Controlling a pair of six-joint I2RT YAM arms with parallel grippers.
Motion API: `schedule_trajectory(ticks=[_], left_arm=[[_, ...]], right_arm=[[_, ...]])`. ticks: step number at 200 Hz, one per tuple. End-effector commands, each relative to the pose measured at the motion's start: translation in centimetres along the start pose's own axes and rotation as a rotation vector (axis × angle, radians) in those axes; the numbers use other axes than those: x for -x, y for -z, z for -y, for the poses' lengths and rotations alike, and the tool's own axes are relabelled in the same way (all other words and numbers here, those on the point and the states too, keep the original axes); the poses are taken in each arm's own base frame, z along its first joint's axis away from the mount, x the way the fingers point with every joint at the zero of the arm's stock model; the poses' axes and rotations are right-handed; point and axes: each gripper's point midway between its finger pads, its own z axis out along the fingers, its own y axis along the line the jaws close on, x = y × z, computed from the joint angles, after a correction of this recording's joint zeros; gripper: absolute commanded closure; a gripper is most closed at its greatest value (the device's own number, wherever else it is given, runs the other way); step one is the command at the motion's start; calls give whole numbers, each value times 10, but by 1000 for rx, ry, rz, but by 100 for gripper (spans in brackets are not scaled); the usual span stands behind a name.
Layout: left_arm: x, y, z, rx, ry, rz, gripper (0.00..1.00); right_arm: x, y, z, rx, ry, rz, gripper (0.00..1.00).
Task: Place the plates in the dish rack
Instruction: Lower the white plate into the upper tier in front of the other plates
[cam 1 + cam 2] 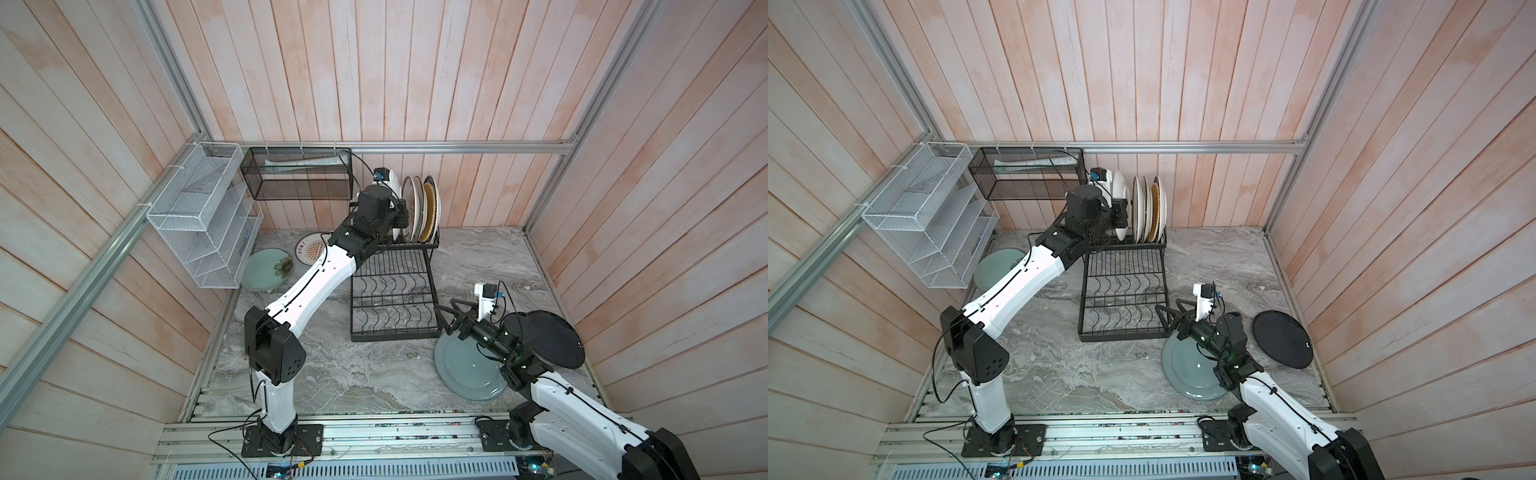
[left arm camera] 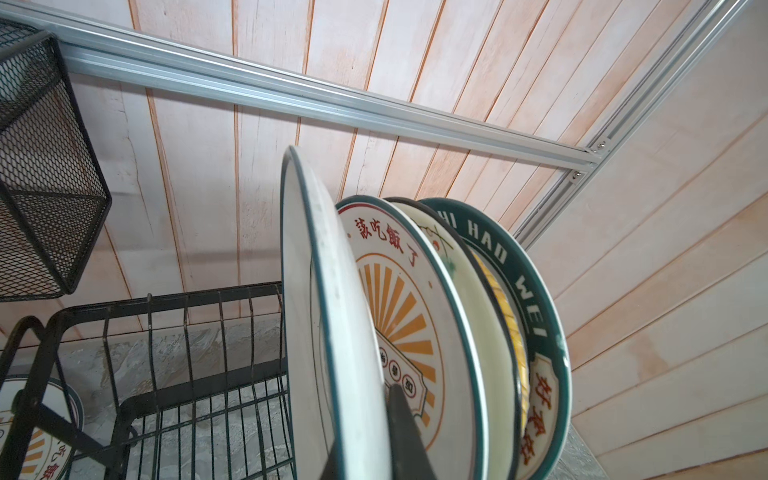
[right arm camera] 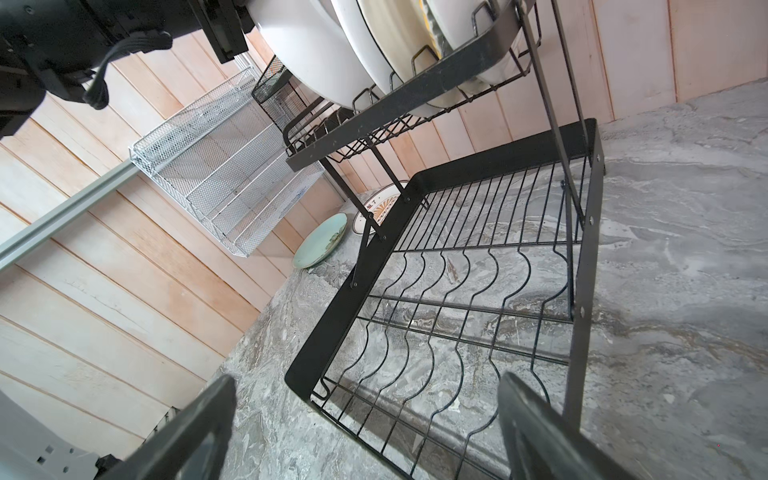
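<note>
My left gripper (image 2: 365, 453) is shut on the edge of a white dark-rimmed plate (image 2: 328, 332), held upright at the dish rack's (image 1: 395, 299) upper tier. Three more plates (image 1: 419, 208) stand upright in the slots just to its right. The right gripper (image 1: 451, 318) hangs open and holds nothing, by the rack's front right corner and over the far rim of a grey-blue plate (image 1: 465, 374) lying flat. A black plate (image 1: 548, 340) lies to the right of that arm's wrist. At the back left lie a pale green flower plate (image 1: 266, 268) and a sunburst plate (image 1: 309, 249).
A white mesh organizer (image 1: 203, 216) and a black mesh basket (image 1: 297, 174) hang on the walls at the back left, close above the left arm. The rack's lower tier (image 3: 457, 270) of wavy wires holds nothing. Wood-panel walls close in three sides.
</note>
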Motion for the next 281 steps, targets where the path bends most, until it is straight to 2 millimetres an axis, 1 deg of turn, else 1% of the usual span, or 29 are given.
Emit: schedule_trajectory(ticks=[1, 35, 58, 80, 111, 156, 182, 215, 281], left_arm=[[20, 4, 11, -31, 26, 56, 100], [47, 20, 20, -59, 38, 114, 100], [69, 39, 27, -97, 68, 175, 100], [78, 49, 32, -129, 97, 203, 100], [70, 45, 28, -115, 109, 187, 100], [48, 33, 16, -85, 144, 146, 100], [38, 29, 7, -59, 154, 128, 100], [25, 24, 1, -35, 138, 102, 100], [11, 10, -9, 28, 50, 63, 100]], right_arm=[[5, 1, -4, 10, 18, 19, 2], [5, 1, -5, 12, 16, 20, 2], [5, 1, -5, 12, 14, 20, 2], [5, 1, -5, 12, 12, 19, 2], [5, 1, -5, 13, 11, 18, 2], [5, 1, -4, 10, 11, 16, 2], [5, 1, -4, 8, 11, 17, 2], [5, 1, -5, 10, 9, 15, 2], [4, 1, -4, 9, 9, 14, 2]])
